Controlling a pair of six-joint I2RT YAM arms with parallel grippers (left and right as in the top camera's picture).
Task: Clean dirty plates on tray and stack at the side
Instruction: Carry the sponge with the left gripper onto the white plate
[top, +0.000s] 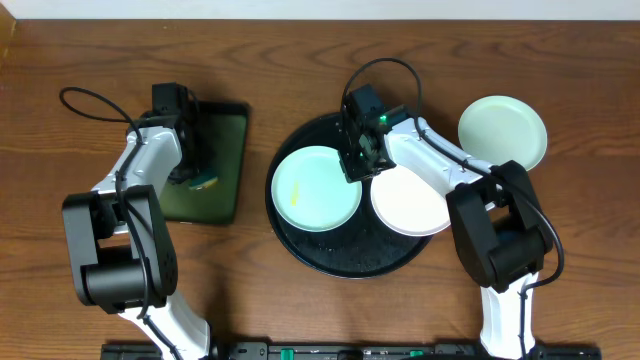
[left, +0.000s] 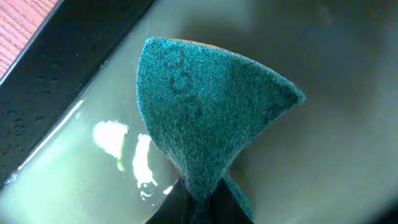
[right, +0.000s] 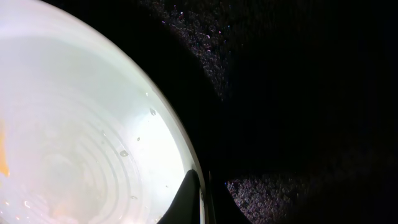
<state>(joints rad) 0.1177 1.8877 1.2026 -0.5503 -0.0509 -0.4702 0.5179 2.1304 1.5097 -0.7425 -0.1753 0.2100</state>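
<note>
The smeared plate (top: 316, 190), pale mint with a yellowish streak, is seen lying in the left half of the tray (top: 340, 262). Its right rim is pinched by the right gripper (top: 357, 165), whose jaws are closed on it. In the right wrist view, droplets are seen on the plate's inner face. The white plate (top: 412, 205) is set just beside it at the tray's right edge, partly hanging past the rim. The plain mint plate (top: 503, 131) is laid off the tray on the desk (top: 300, 60), toward its right edge.

Near the tray, toward the desk's left edge, a green tray (top: 228, 130) is placed. Over it the left gripper (top: 197, 172) is held, its jaws clamped on a folded teal sponge (left: 199, 118). Pale liquid is seen under the sponge. Whether the sponge touches it cannot be told.
</note>
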